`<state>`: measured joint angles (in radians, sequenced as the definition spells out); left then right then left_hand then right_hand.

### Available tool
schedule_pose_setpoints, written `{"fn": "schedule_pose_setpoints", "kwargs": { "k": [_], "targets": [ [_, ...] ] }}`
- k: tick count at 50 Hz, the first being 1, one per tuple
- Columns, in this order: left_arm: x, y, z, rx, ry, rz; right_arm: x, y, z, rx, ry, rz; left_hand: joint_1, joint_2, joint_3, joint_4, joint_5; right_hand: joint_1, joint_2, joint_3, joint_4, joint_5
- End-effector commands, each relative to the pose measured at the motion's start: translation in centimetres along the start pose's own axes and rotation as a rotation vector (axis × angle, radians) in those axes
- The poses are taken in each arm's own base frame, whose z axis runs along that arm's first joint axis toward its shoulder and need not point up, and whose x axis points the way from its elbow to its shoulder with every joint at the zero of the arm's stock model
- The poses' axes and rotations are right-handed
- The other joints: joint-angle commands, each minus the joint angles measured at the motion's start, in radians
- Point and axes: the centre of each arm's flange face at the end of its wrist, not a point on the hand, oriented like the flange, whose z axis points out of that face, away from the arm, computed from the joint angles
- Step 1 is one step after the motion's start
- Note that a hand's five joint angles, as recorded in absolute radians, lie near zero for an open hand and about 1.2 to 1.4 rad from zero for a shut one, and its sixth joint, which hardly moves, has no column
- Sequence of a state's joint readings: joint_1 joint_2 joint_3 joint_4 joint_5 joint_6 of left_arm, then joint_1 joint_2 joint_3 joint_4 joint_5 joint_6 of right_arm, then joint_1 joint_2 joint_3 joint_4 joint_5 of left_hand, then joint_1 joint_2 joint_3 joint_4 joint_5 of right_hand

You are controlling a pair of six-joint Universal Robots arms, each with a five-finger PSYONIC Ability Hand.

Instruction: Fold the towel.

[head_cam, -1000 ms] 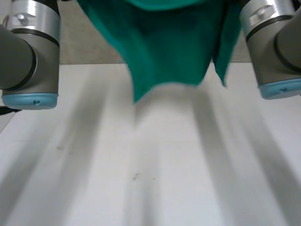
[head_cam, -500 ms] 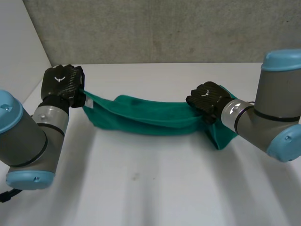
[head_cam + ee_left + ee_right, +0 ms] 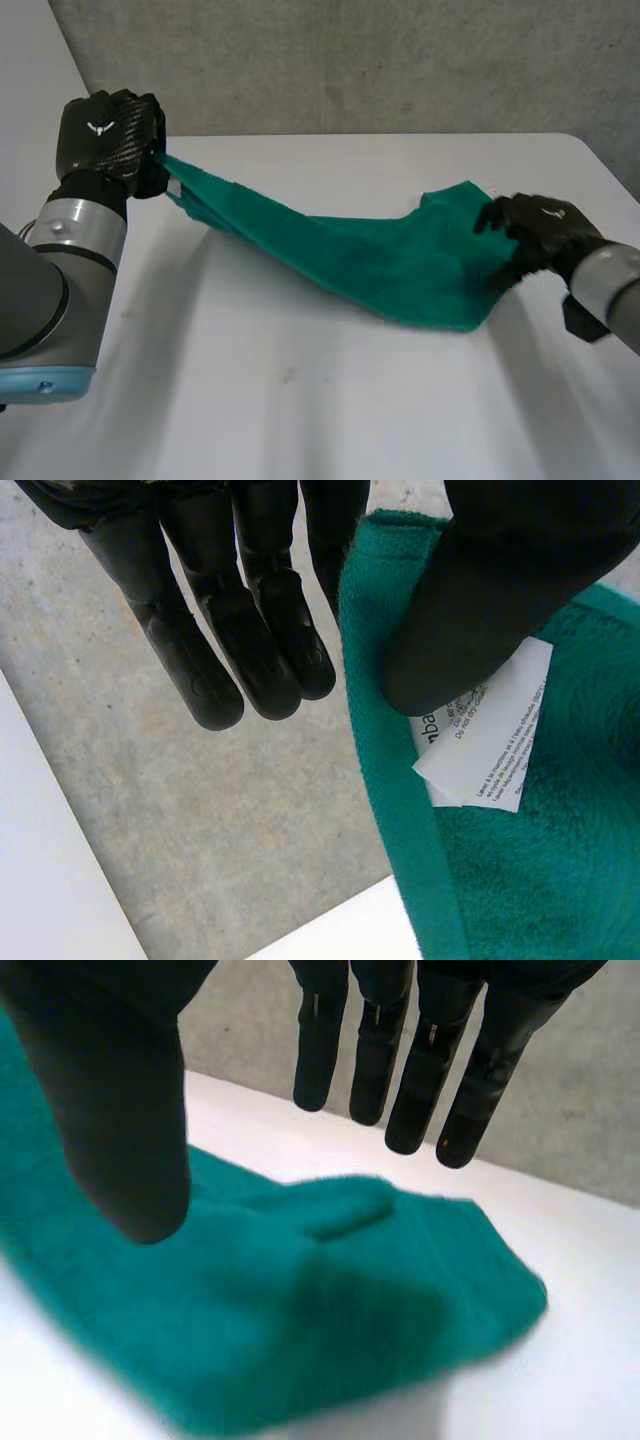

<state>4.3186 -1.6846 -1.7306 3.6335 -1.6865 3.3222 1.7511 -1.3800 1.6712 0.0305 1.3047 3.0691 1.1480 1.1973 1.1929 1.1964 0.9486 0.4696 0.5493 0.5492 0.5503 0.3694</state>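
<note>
Two hands have drawn apart in half a second: in the head view your left hand (image 3: 110, 135) has risen, clamped on a corner of the towel (image 3: 390, 265), which slopes down to the table (image 3: 300, 400) beside your right hand (image 3: 535, 232). Spreading, I judge, not yet folding. Left wrist view: thumb pins the edge to a finger; a white tag (image 3: 485, 740) at the thumb tip, print too fine to read. Right wrist view: fingers straight, thumb apart, towel loose under the palm.
</note>
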Motion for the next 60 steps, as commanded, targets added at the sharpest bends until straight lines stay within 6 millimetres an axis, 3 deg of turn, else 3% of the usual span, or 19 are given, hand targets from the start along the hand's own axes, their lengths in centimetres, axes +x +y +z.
{"fn": "schedule_pose_setpoints", "kwargs": {
  "k": [1, 7, 13, 21, 26, 49, 57, 60],
  "targets": [
    [0.5, -0.6, -0.4, 0.013, 0.015, -0.006, 1.0, 3.3, -2.9, -0.096, -0.01, 0.06, 0.248, 0.199, 0.203, 0.2, 0.273, 0.235, 0.155, 0.155, 0.154, 0.16],
    [0.8, -0.7, -0.6, 0.016, 0.024, -0.009, 0.5, 5.5, -3.1, -0.157, -0.027, 0.088, 0.248, 0.199, 0.203, 0.2, 0.273, 0.203, 0.123, 0.123, 0.122, 0.128],
    [0.8, -0.8, -0.5, 0.019, 0.025, -0.009, 0.9, 7.8, -0.9, -0.209, -0.036, 0.1, 0.248, 0.199, 0.203, 0.2, 0.273, 0.17, 0.091, 0.091, 0.089, 0.096],
    [0.7, -0.9, -0.5, 0.02, 0.023, -0.009, 2.0, 8.4, 2.4, -0.197, -0.03, 0.098, 0.248, 0.199, 0.203, 0.2, 0.273, 0.214, 0.134, 0.135, 0.133, 0.14],
    [0.8, -0.8, -0.5, 0.019, 0.023, -0.009, 1.6, 8.5, 3.6, -0.193, -0.041, 0.084, 0.248, 0.199, 0.203, 0.2, 0.273, 0.235, 0.155, 0.155, 0.154, 0.16],
    [0.6, -0.6, -0.4, 0.014, 0.02, -0.006, 0.7, 9.0, 6.8, -0.184, -0.014, 0.025, 0.248, 0.199, 0.203, 0.2, 0.273, 0.349, 0.27, 0.27, 0.269, 0.275],
    [0.5, -0.6, -0.4, 0.013, 0.017, -0.005, 1.0, 8.6, 7.5, -0.154, 0.006, 0.014, 0.248, 0.199, 0.203, 0.2, 0.273, 0.926, 0.846, 0.846, 0.845, 0.852],
    [0.5, -0.6, -0.3, 0.016, 0.016, -0.007, 1.2, 7.7, 7.7, -0.103, 0.013, 0.003, 0.248, 0.199, 0.203, 0.2, 0.273, 0.927, 0.847, 0.847, 0.846, 0.852]
  ]
}}
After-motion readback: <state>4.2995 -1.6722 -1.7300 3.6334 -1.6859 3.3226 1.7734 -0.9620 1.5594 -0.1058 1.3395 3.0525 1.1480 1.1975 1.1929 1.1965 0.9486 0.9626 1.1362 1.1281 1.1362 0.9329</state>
